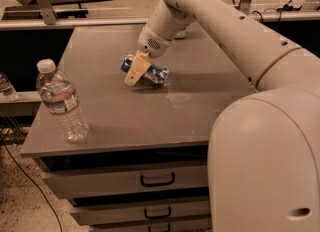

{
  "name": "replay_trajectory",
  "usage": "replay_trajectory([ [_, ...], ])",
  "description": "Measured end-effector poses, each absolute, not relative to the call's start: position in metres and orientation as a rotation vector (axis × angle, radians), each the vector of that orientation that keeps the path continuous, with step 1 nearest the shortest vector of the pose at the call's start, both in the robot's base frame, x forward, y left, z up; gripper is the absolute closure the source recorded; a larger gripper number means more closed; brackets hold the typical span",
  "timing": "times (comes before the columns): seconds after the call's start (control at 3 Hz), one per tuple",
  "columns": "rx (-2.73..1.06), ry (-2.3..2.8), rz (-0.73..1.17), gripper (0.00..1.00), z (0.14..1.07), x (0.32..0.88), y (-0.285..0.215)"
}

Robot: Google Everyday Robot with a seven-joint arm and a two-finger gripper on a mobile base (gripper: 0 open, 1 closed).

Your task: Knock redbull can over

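The redbull can [156, 73] is blue and silver and lies on its side near the middle of the grey tabletop [200, 101], its long axis running left to right. My gripper [136, 71] hangs from the cream arm that comes in from the upper right. It is right at the can's left half, and its cream tip crosses in front of the can and hides part of it. The tip reaches down almost to the table surface.
A clear plastic water bottle [61, 103] with a white cap stands upright near the table's front left corner. Drawers with dark handles [157, 180] sit below the tabletop. My large cream arm body [265, 161] fills the lower right. A bench runs behind the table.
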State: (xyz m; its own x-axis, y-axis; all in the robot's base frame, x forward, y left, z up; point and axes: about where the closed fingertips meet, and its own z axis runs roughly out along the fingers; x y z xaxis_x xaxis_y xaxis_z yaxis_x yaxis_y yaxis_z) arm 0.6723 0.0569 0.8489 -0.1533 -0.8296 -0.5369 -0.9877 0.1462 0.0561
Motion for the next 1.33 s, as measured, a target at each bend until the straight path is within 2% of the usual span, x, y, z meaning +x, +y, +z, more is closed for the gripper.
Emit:
replay_trajectory([
  [0.33,-1.704,2.06,0.56,0.0,0.857,0.67,0.049],
  [1.33,-1.439,1.89,0.631,0.0,0.894,0.658,-0.003],
])
